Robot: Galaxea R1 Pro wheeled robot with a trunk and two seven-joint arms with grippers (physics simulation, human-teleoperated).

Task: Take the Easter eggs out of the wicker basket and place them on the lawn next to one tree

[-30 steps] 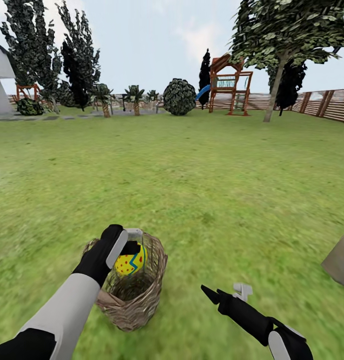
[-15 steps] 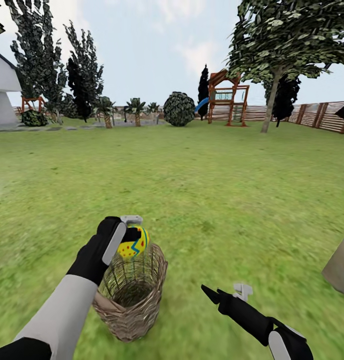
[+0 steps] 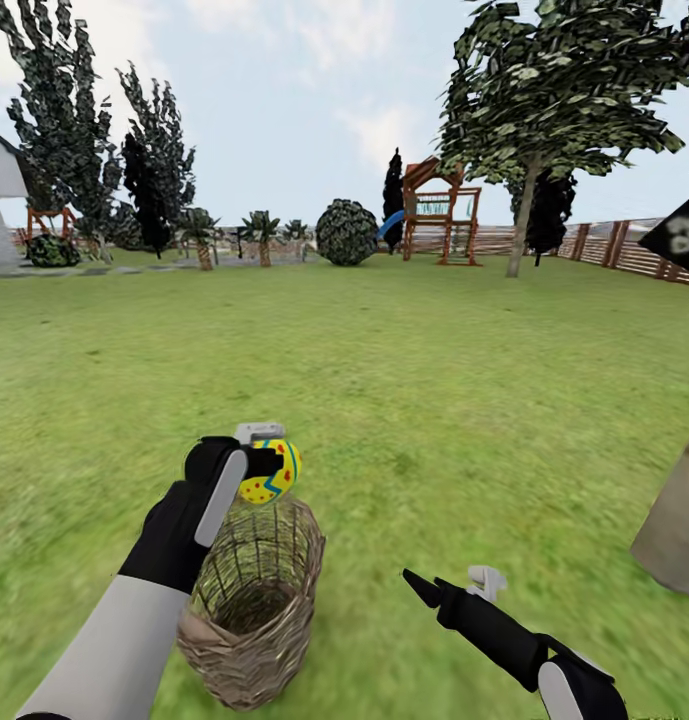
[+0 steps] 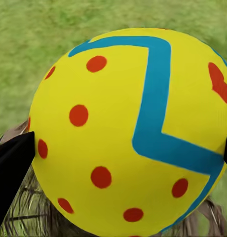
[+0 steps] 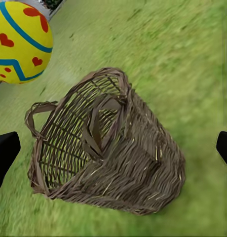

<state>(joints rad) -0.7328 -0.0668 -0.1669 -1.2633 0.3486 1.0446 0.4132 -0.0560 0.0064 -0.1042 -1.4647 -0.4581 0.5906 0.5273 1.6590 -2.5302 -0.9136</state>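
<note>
My left gripper (image 3: 268, 464) is shut on a yellow Easter egg (image 3: 272, 473) with red dots and a blue zigzag, holding it just above the far rim of the wicker basket (image 3: 249, 610). Up close, the egg (image 4: 128, 128) sits between the black fingertips (image 4: 10, 170), with the basket's weave below it. The basket stands upright on the lawn (image 3: 404, 380). My right gripper (image 3: 454, 583) hangs open, low and to the right of the basket, pointing at it. From that arm's camera I see the basket (image 5: 118, 158) and the lifted egg (image 5: 19, 42) beyond it.
A pale grey tree trunk (image 3: 672, 525) rises close by at the right edge. A second grey-trunked tree (image 3: 522, 215) stands far back by the slat fence (image 3: 634, 255) and the playset (image 3: 439, 210). Open grass lies between.
My left gripper has lifted the egg from inside the basket to above its rim. The head view has shifted a little. The right arm has stayed put.
</note>
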